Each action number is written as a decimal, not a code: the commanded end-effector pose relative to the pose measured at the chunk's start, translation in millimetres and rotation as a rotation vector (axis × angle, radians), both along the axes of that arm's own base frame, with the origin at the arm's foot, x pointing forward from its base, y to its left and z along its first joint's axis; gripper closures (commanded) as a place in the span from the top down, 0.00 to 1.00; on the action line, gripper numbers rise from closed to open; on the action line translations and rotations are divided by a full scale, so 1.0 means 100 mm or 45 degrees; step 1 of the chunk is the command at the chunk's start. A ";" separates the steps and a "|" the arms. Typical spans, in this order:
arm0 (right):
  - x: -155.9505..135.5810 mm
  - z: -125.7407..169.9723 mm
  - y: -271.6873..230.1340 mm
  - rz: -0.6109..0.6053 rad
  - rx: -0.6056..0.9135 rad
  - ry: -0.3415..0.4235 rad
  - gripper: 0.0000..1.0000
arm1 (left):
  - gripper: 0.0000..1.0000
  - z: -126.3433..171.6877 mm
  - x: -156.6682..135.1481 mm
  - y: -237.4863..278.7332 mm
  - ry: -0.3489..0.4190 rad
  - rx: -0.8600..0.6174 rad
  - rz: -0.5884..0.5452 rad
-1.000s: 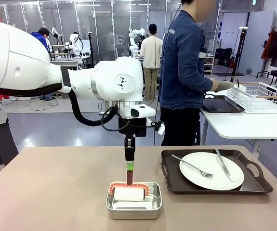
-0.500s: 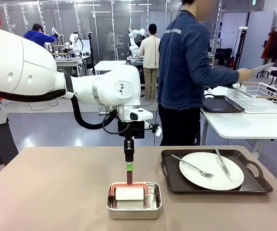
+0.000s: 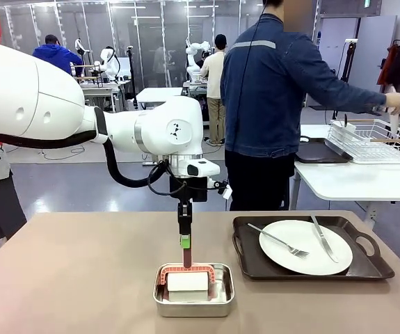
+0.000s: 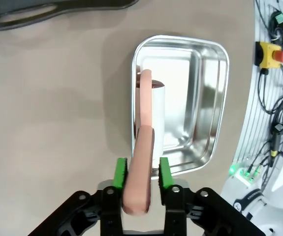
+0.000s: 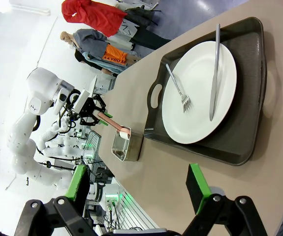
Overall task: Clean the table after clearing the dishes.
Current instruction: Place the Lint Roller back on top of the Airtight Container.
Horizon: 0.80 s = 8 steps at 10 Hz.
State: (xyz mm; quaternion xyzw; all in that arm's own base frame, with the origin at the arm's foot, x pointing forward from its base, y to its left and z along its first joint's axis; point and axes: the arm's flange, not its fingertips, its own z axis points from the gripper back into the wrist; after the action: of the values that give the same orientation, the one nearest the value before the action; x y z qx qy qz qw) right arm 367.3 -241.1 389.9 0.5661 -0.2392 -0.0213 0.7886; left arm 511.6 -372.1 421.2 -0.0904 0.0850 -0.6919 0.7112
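Okay, quick status. My left gripper [image 4: 142,173] hangs over the steel pan [image 4: 203,88] near my edge of the table [image 3: 74,278], with its 2 green pads [image 4: 120,172] on either side of the salmon handle of the lint roller [image 4: 146,113]. The pads sit really close to that handle, but they're opening and not pinching it. The roller's white roll lies inside the pan, with the handle sticking up toward my wrist.

My right gripper [image 5: 138,183] is spread wide with nothing in it, looking along the table from the tray's end.

Dishes-wise, 1 white plate [image 3: 307,256] sits on the dark tray [image 3: 375,271] just right of the pan. A fork [image 3: 280,241] and a knife [image 3: 323,239] lie on the plate, apart from each other.

The person [image 3: 276,104] across from me is turned away, reaching over a wire rack [image 3: 370,139] on the white side table [image 3: 353,182].
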 end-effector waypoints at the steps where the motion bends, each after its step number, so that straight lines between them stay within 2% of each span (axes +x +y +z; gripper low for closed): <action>1: -0.01 0.04 0.02 -0.006 0.008 -0.012 1.00 | 0.72 0.09 -0.01 0.07 -0.038 0.038 0.012; 2: -0.01 0.04 0.02 -0.006 0.008 -0.012 1.00 | 0.83 0.11 -0.03 0.08 -0.054 0.041 0.018; 3: -0.01 0.04 0.02 -0.006 0.008 -0.012 1.00 | 1.00 0.14 -0.05 0.09 -0.064 0.035 0.015; 5: -0.01 0.04 0.02 -0.006 0.008 -0.012 1.00 | 1.00 0.17 -0.06 0.09 -0.074 0.032 0.015; 6: -0.01 0.04 0.02 -0.006 0.008 -0.012 1.00 | 0.95 0.17 -0.06 0.10 -0.076 0.025 0.027; 7: -0.01 0.04 0.02 -0.006 0.008 -0.012 1.00 | 1.00 0.18 -0.07 0.12 -0.085 0.025 0.033; 8: -0.01 0.04 0.02 -0.006 0.008 -0.012 1.00 | 1.00 0.20 -0.12 0.15 -0.101 0.018 0.042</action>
State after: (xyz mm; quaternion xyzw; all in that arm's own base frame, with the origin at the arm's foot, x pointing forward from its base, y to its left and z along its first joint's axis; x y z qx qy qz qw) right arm 367.3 -241.1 389.9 0.5661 -0.2392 -0.0213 0.7886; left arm 511.8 -367.2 440.9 -0.0711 0.0702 -0.6895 0.7174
